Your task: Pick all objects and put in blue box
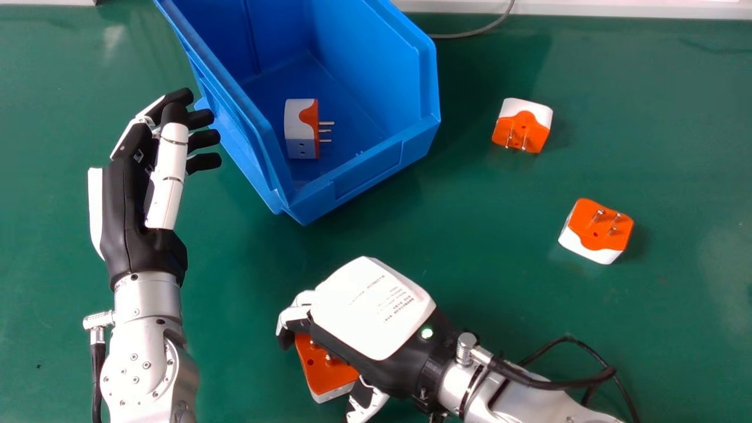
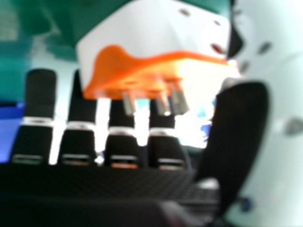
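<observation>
My left hand (image 1: 132,200) is closed beside the left wall of the blue box (image 1: 367,170). One orange and white plug adapter (image 1: 301,129) lies inside the box. Palm down, my right hand (image 1: 376,317) is over another adapter (image 1: 329,370) near the front edge, partly covering it. In the right hand view, that adapter (image 2: 151,38) shows its pins, between the relaxed fingers and the thumb of my right hand (image 2: 239,127); no firm grip can be seen. Two more adapters lie on the right: one farther back (image 1: 521,126), pins toward the front, one nearer (image 1: 596,232), pins up.
The green table (image 1: 664,117) carries everything. A grey cable (image 1: 470,32) runs along its back edge, behind the box's right side. Black cables (image 1: 564,382) loop from my right wrist at the lower right.
</observation>
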`<state>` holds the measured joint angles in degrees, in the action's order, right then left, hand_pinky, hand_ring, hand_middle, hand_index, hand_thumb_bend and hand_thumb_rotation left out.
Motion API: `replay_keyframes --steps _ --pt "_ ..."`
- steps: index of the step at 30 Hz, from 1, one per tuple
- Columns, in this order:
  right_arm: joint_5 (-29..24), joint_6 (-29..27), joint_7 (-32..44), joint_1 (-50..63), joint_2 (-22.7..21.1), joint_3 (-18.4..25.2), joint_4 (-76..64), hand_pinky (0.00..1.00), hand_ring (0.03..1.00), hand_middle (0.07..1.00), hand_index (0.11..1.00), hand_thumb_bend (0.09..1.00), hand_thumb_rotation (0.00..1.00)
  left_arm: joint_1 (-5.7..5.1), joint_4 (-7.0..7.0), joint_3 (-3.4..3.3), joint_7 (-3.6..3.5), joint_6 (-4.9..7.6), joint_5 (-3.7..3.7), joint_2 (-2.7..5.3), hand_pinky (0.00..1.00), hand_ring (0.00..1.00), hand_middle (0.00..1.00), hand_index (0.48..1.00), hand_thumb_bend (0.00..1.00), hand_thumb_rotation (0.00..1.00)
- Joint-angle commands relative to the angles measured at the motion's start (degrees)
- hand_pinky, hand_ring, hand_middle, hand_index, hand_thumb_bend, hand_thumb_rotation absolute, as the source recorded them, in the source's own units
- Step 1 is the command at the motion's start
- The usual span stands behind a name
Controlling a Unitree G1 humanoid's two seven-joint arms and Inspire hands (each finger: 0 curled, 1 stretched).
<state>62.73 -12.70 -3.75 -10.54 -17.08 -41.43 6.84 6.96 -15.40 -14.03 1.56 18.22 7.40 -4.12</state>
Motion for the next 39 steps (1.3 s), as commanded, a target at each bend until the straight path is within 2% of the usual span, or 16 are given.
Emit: replay_keyframes --steps 1,2,6,7,10,16,19,22,25,31,35,39 --pt "2.82 0.58 -2.59 -0.17 -0.12 -1.58 2.73 0.45 0.577 0.643 0.578 0.576 0.09 0.19 0.18 -0.2 -0.1 1.4 -0.04 -0.35 0.59 0.65 0.68 0.721 0.55 0.68" --pt "3.44 0.52 -3.72 -0.35 -0.18 -1.91 3.16 0.44 0.558 0.61 0.561 0.566 0.07 0.21 0.03 -0.24 -0.18 1.47 0.03 -0.38 0.59 0.65 0.68 0.721 0.55 0.68" --pt "4.3 0.4 -7.05 -0.69 -0.33 -2.83 4.23 0.44 0.558 0.61 0.561 0.566 0.07 0.35 -0.54 -0.46 -0.21 1.95 0.25 -0.29 0.59 0.65 0.68 0.721 0.55 0.68" --pt "4.14 0.24 -7.78 -0.68 -0.3 -2.91 4.45 0.43 0.54 0.584 0.549 0.558 0.05 0.42 -0.74 -0.52 -0.21 2.12 0.28 -0.28 0.59 0.65 0.68 0.721 0.55 0.68" --pt "3.8 -0.04 -9.07 -0.76 -0.17 -3.06 5.05 0.43 0.54 0.584 0.549 0.558 0.05 0.59 -1.3 -0.52 -0.27 2.66 -0.05 -0.45 0.59 0.65 0.68 0.721 0.55 0.68" --pt "3.06 -0.68 -9.25 -0.96 -0.12 -3.01 5.46 0.41 0.517 0.559 0.538 0.552 0.04 0.26 -0.23 -0.4 -0.41 1.86 0.26 -0.28 0.59 0.65 0.68 0.72 0.55 0.68" --pt "3.29 -0.62 -9.19 -1.05 -0.19 -3.05 5.4 0.39 0.502 0.54 0.529 0.548 0.03 0.38 -0.53 -0.47 -0.43 2.13 0.36 -0.21 0.59 0.65 0.68 0.72 0.55 0.68" --pt "2.78 -0.87 -10.04 -0.85 0.02 -2.85 5.64 0.38 0.489 0.527 0.521 0.544 0.03 0.29 -0.37 -0.36 -0.28 1.95 -0.02 -0.34 0.59 0.65 0.68 0.72 0.55 0.67" --pt "2.43 -1.07 -10.33 -0.79 0.12 -2.71 5.71 0.37 0.477 0.516 0.515 0.541 0.02 0.29 -0.25 -0.4 -0.26 1.84 0.14 -0.24 0.59 0.65 0.68 0.72 0.55 0.67" --pt "1.54 -1.25 -10.61 -0.73 0.16 -2.53 5.65 0.36 0.466 0.504 0.511 0.539 0.02 0.31 -0.46 -0.4 -0.24 2.08 0.0 -0.3 0.59 0.65 0.68 0.72 0.55 0.67" --pt "1.85 -1.14 -12.48 -0.73 0.32 -2.48 5.91 0.35 0.459 0.496 0.507 0.537 0.01 0.36 -0.79 -0.45 -0.37 2.3 0.05 -0.38 0.59 0.65 0.68 0.72 0.55 0.67" --pt "1.48 -1.18 -12.79 -0.77 0.39 -2.44 6.06 0.34 0.45 0.488 0.505 0.536 0.01 0.47 -1.3 -0.55 -0.81 2.62 0.24 -0.59 0.59 0.65 0.68 0.719 0.55 0.67"
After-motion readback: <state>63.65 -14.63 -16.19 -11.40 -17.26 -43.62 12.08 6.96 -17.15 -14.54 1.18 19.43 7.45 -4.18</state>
